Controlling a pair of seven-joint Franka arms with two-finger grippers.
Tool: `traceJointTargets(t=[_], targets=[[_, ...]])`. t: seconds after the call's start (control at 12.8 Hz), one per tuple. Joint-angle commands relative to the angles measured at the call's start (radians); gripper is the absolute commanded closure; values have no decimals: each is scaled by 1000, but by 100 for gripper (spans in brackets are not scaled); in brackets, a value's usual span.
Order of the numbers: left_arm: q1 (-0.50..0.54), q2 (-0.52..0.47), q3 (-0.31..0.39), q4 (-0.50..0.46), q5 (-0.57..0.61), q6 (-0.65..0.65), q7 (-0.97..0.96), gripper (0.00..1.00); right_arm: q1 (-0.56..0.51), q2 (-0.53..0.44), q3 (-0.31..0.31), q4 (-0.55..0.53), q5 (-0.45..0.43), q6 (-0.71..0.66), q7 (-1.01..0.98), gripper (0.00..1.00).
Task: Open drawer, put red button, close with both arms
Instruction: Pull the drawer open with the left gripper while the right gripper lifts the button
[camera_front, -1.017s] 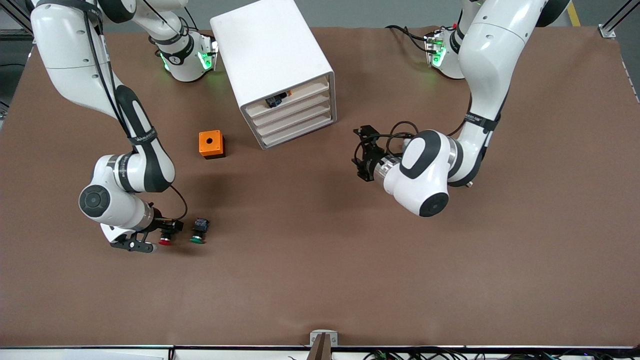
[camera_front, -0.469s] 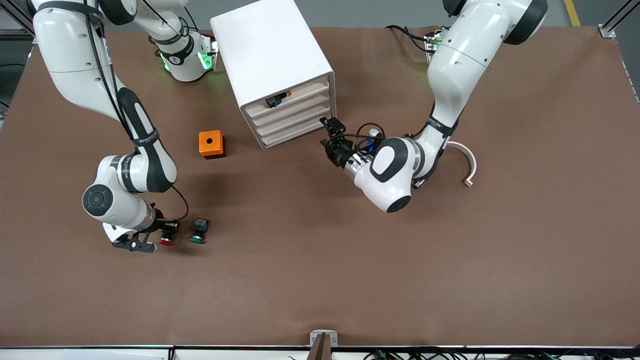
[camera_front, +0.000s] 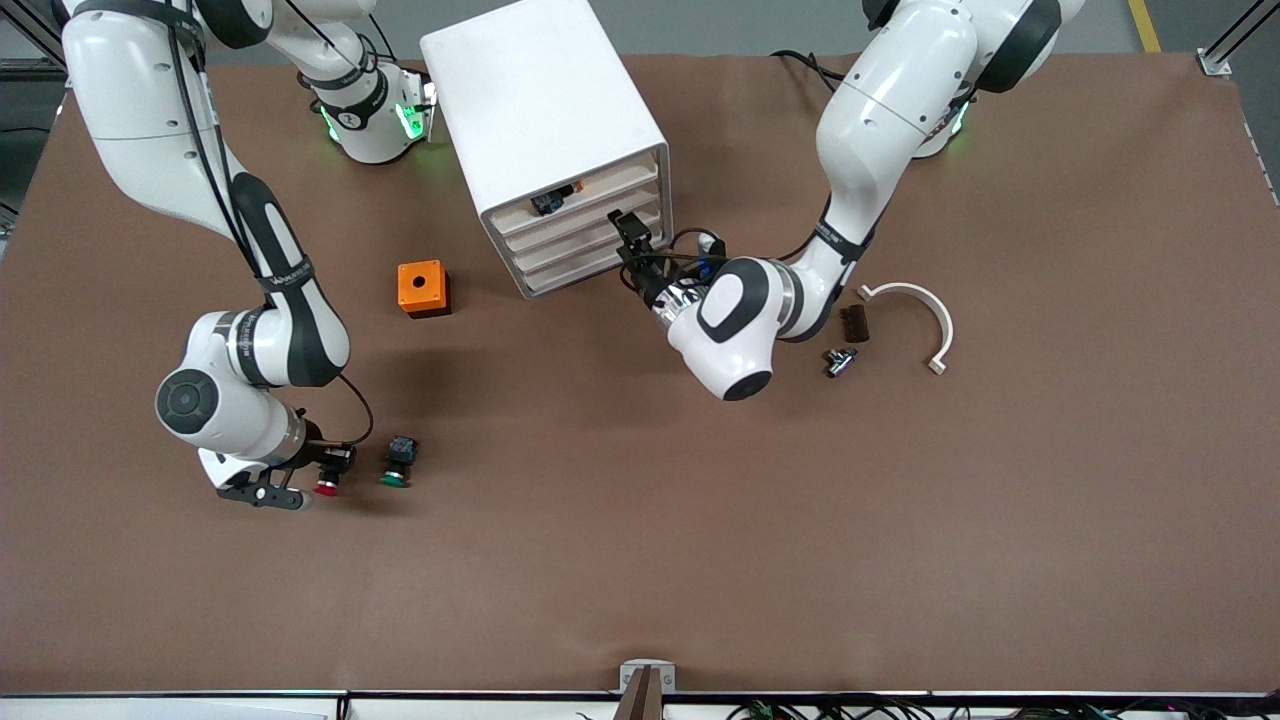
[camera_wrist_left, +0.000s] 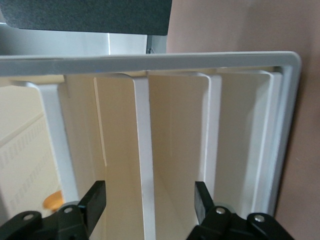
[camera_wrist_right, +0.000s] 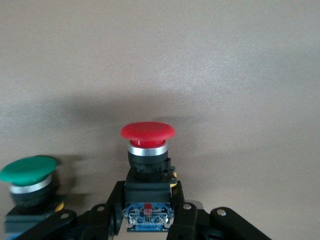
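The white cabinet (camera_front: 540, 100) stands at the robots' end of the table with four drawers alike. My left gripper (camera_front: 626, 230) is open at the drawer fronts, at the cabinet's end toward the left arm. In the left wrist view the left gripper (camera_wrist_left: 149, 202) has its open fingers either side of the front lip of the second drawer (camera_wrist_left: 142, 150), which is shut (camera_front: 585, 217). My right gripper (camera_front: 335, 463) is shut on the black body of the red button (camera_front: 326, 486), low at the table. The right wrist view shows the red cap (camera_wrist_right: 147, 131) past the right gripper (camera_wrist_right: 148, 196).
A green-capped button (camera_front: 397, 470) lies right beside the red one (camera_wrist_right: 27, 172). An orange box (camera_front: 423, 288) sits by the cabinet. A white curved piece (camera_front: 920, 305), a small dark block (camera_front: 853, 322) and a small metal part (camera_front: 840, 360) lie beside the left arm.
My left arm has swung from over the table to the cabinet, bringing its open gripper up to the drawer fronts and uncovering the small parts. The right gripper has barely moved.
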Motion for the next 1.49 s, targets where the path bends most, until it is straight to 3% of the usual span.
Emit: traceJointTargets(t=[0.0, 0.23, 0.31, 0.55, 0.86, 1.25, 1.41], targets=[[-18, 24, 8, 18, -26, -12, -23, 22, 0, -82, 3, 57, 17, -187, 65, 97], [-47, 29, 8, 18, -35, -13, -53, 34, 52, -157, 2, 96, 17, -299, 249, 98], [-53, 29, 8, 18, -35, -13, -59, 43, 66, -169, 2, 115, 17, -348, 311, 98], [-53, 28, 8, 21, -35, -12, -50, 83, 135, -189, 2, 188, 11, -491, 541, 99], [-36, 23, 9, 22, -24, -12, -41, 100, 182, -226, 3, 191, 17, -556, 736, 99], [101, 17, 18, 70, -21, -13, 31, 98, 230, -257, 5, 240, 21, -656, 927, 99], [143, 20, 18, 87, -24, -13, 103, 88, 259, -257, 5, 272, 58, -656, 1003, 99]])
